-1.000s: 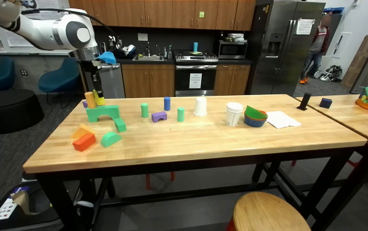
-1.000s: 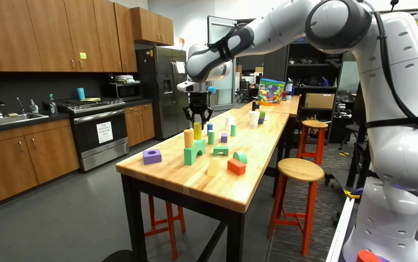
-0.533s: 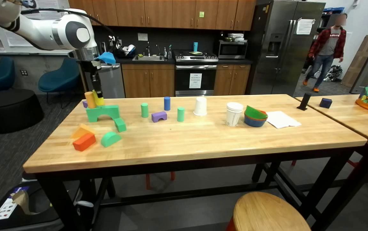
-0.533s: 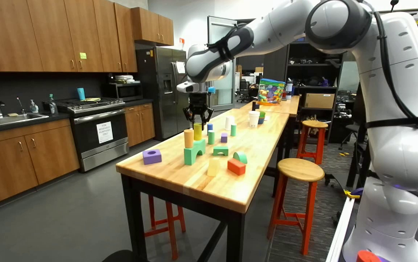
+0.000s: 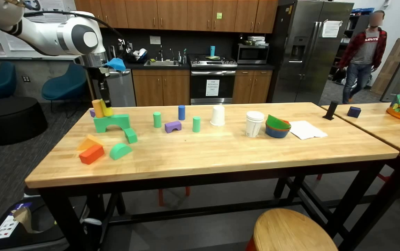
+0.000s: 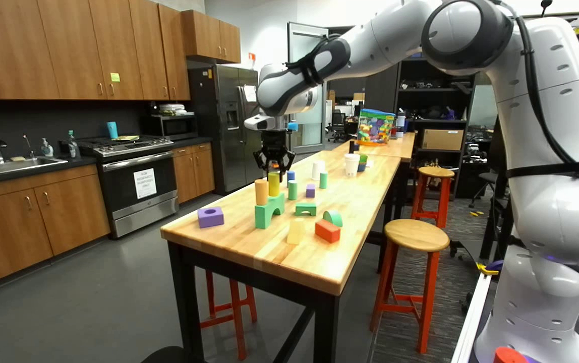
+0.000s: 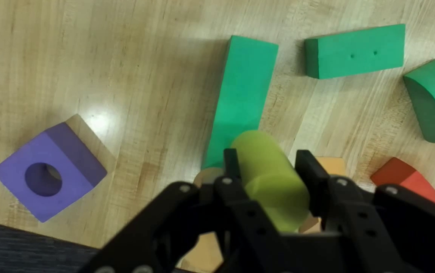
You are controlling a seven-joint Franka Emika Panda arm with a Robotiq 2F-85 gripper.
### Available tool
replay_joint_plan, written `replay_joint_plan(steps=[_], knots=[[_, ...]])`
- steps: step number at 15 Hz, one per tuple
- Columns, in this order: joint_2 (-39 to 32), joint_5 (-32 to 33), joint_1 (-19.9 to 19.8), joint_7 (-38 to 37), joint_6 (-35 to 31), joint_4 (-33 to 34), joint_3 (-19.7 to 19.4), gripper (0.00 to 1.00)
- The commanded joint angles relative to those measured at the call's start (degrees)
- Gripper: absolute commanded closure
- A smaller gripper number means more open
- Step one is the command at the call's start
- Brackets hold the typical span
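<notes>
Wrist view: the yellow cylinder (image 7: 270,176) is clamped in the pincer (image 7: 268,158), jaws closed to its width. What's changed?

It has sunk slightly this last second, so its lower end seems on or just above the green arch (image 7: 246,87); contact isn't clear.

Its long axis?

Roughly upright, beside the standing orange cylinder (image 6: 262,192) in an exterior view.

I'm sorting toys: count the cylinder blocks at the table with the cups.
5: yellow cylinder in the gripper, orange cylinder on the large green arch, blue cylinder and two green cylinders near the purple arch. Others may be hidden.
</notes>
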State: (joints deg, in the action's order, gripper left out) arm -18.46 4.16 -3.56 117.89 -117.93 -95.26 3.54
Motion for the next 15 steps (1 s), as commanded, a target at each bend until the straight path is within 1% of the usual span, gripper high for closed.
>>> replay_joint_plan(steps=[1,15], knots=[[0.1,-0.6,0.2,0.6,0.7,0.3,0.1,0.84],[-0.4,-0.6,0.0,0.7,1.0,1.1,0.1,0.84]])
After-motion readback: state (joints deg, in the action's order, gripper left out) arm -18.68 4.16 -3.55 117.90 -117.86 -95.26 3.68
